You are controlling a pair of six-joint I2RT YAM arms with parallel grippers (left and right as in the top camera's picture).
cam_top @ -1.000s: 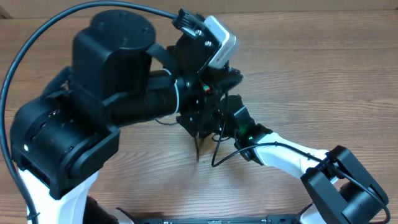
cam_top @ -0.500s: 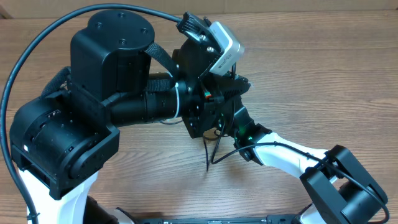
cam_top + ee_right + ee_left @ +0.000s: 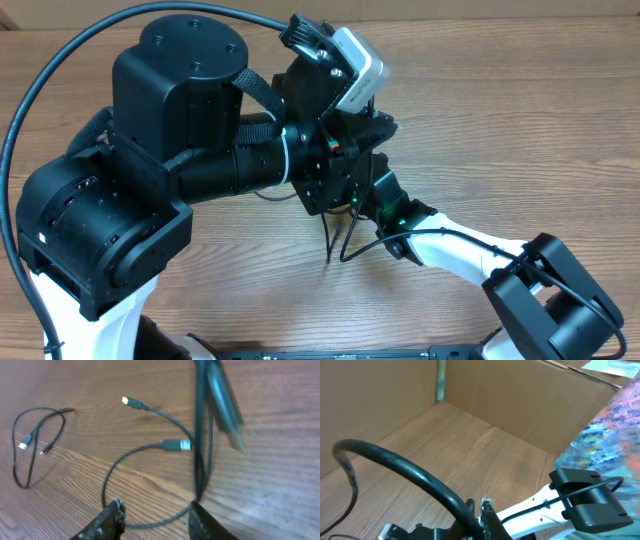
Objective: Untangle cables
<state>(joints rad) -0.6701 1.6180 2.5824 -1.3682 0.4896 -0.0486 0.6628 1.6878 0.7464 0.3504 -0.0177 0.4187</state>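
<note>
Cables (image 3: 172, 445): loose loop on table (image 3: 520, 120), with blurred strands rising at right. Separate coil (image 3: 30, 445) lies left. Left gripper: hidden under its wrist, closed, probably on those strands. Right gripper (image 3: 156, 522): fingers apart, straddling loop.

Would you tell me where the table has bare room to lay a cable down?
Bare wooden table lies at the far right, bordered by the black left arm and the white right arm. In the right wrist view, wood is free between the small loose black cable loop and the silver-plugged black cable. Crowded where the arms meet.
</note>
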